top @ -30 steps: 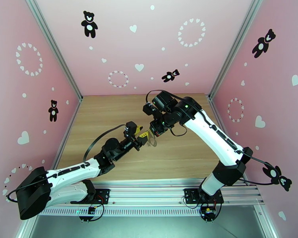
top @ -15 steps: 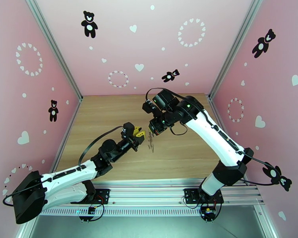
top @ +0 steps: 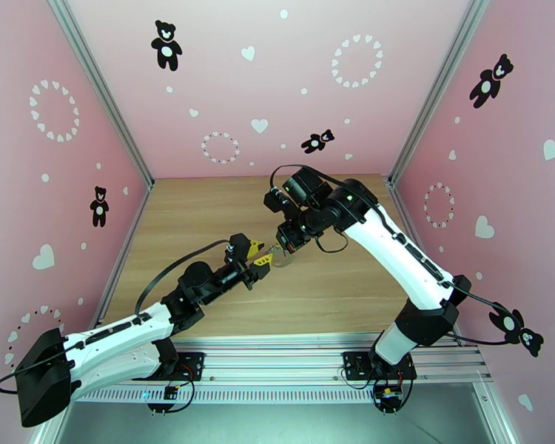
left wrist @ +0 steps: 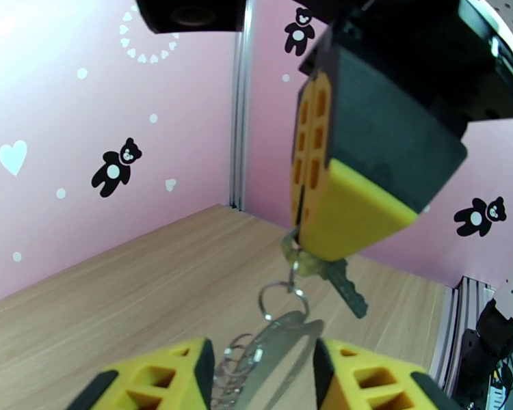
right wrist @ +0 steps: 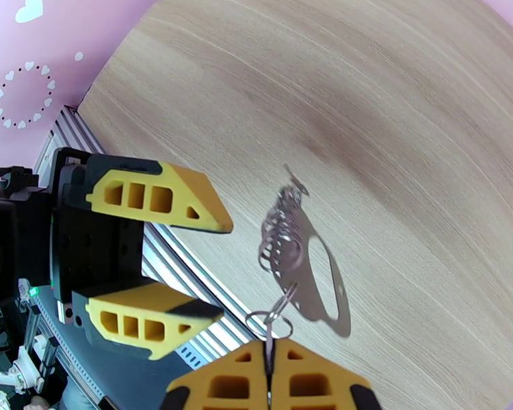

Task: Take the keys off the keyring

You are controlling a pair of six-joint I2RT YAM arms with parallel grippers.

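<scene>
Pinches the key (left wrist: 344, 292) by its head between the right fingers (left wrist: 352, 220), shut hard on it, with the toothed blade slanting down and away in the left wrist view. Dangles from that same pinch a small ring (left wrist: 261, 299), and from the ring the keyring (right wrist: 337, 285), a flat grey oval loop with a bunch of little links (right wrist: 280, 234) clustered at one end. Holds the lot in the air above the table (top: 203, 216), near its middle, with the loop tilted rather than hanging straight. Spreads the left fingers (right wrist: 162, 197) wide, gripping nothing. Points them at the hanging bunch from the near left, with tips just beside the links and loop in the right wrist view. Frames the loop's lower end between those two yellow tips in the left wrist view; cannot tell there whether metal touches either tip. Shows both sets of fingers nearly tip to tip in the top view, with the bunch between them.
</scene>
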